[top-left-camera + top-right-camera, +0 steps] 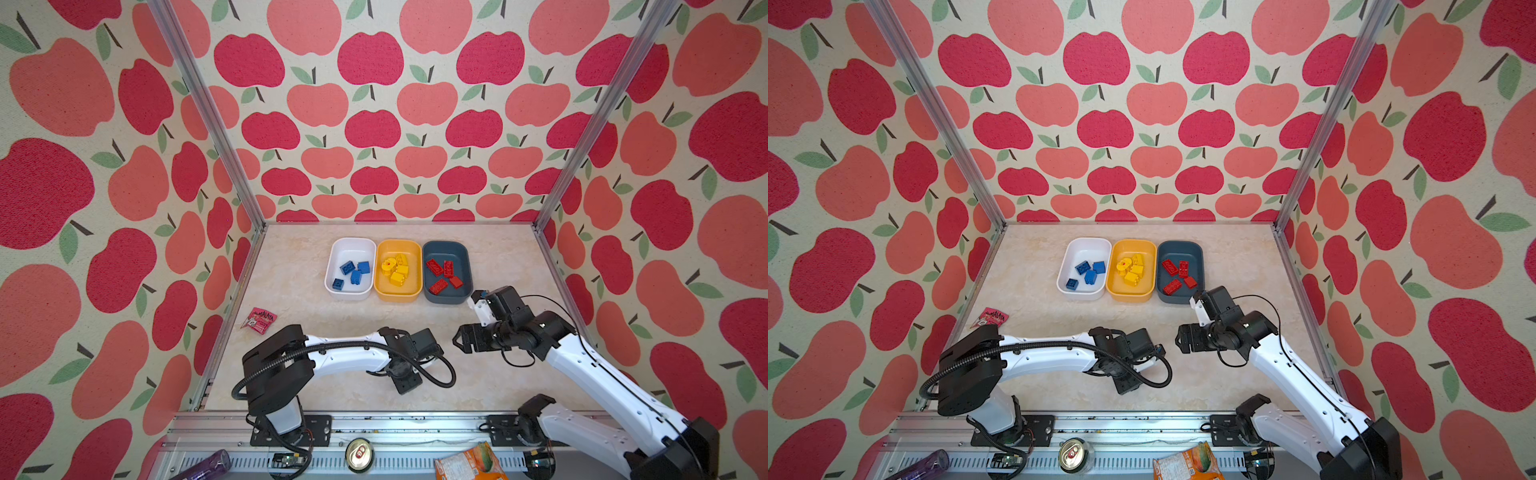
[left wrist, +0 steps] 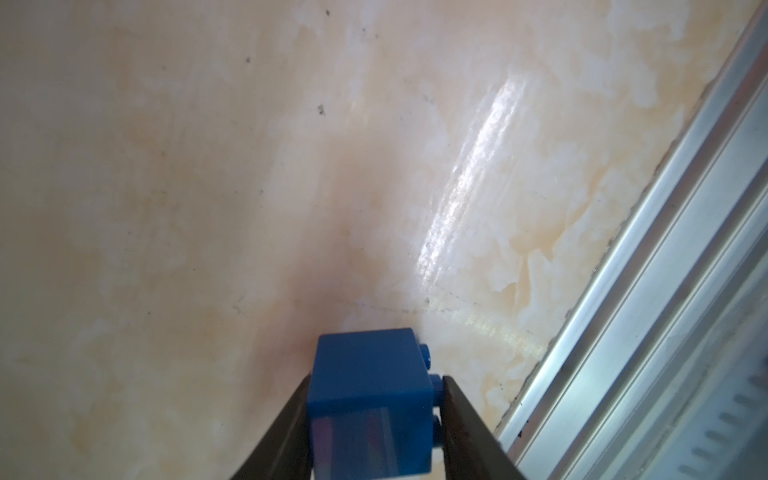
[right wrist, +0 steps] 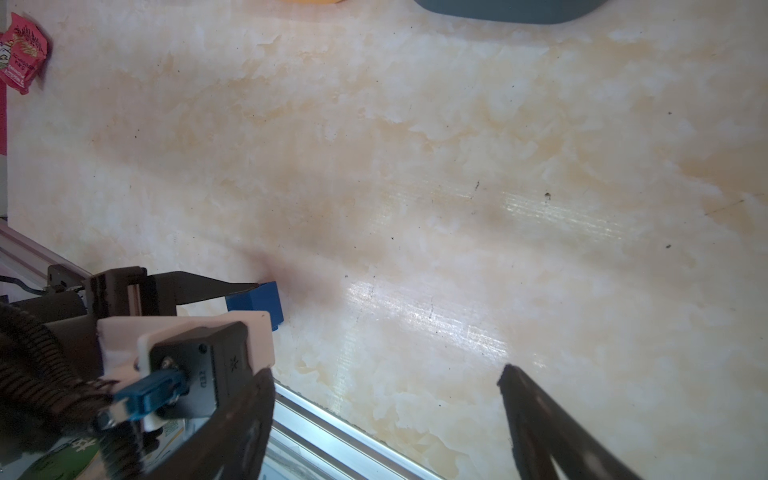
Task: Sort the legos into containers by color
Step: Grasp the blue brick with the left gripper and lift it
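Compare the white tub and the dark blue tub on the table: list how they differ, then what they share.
The white tub holds four blue bricks; the dark blue tub holds four red bricks. The white tub sits at the left end of the row, the dark blue tub at the right end. Both are shallow rounded rectangles of like size, each right beside the yellow tub between them.

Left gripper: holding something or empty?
Holding: in the left wrist view the left gripper clamps a blue studded plastic brick from both sides.
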You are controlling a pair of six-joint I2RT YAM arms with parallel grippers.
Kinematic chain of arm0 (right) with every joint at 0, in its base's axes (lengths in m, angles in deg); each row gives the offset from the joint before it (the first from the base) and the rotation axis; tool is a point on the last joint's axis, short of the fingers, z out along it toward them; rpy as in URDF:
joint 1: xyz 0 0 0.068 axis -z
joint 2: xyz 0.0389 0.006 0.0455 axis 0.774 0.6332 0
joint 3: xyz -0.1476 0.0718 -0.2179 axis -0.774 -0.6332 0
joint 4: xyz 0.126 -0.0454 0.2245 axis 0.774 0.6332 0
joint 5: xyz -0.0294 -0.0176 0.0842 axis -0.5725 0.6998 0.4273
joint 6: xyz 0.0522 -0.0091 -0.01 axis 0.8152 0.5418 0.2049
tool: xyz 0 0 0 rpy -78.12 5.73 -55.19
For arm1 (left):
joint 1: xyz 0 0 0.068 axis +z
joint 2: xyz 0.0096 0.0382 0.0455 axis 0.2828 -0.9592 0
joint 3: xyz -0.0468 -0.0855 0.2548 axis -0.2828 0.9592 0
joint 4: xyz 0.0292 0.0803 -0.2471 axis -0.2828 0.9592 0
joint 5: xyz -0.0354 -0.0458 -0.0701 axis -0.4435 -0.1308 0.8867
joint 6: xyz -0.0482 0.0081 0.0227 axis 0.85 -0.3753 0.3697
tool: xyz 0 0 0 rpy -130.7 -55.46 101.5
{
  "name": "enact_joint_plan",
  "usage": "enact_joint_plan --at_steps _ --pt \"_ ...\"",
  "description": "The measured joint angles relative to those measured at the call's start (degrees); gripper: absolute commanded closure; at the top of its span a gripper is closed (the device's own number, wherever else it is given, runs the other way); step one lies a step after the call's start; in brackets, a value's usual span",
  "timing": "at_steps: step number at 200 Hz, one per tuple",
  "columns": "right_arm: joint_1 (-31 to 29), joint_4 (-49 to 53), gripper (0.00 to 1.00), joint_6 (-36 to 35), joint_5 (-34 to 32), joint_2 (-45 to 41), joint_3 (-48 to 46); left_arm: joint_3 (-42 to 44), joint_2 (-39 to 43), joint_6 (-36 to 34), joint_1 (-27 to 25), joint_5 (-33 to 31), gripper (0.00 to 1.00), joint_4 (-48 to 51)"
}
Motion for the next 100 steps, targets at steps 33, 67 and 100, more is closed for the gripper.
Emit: enact_joint_plan --at_steps 33,67,100 --pt "0.00 -0.42 0.12 0.00 0.17 0.00 0.00 1.22 2.29 0.90 0.39 -1.66 0.56 0.02" --pt "0.00 -1.73 0.12 0.11 0.50 0.33 -0.15 3.28 9.31 2.80 1.90 -3.78 0.60 -0.55" --pt "0.00 -4.15 0.12 0.55 1.42 1.57 -0.61 4.90 16.55 4.50 4.74 -7.23 0.60 -1.29"
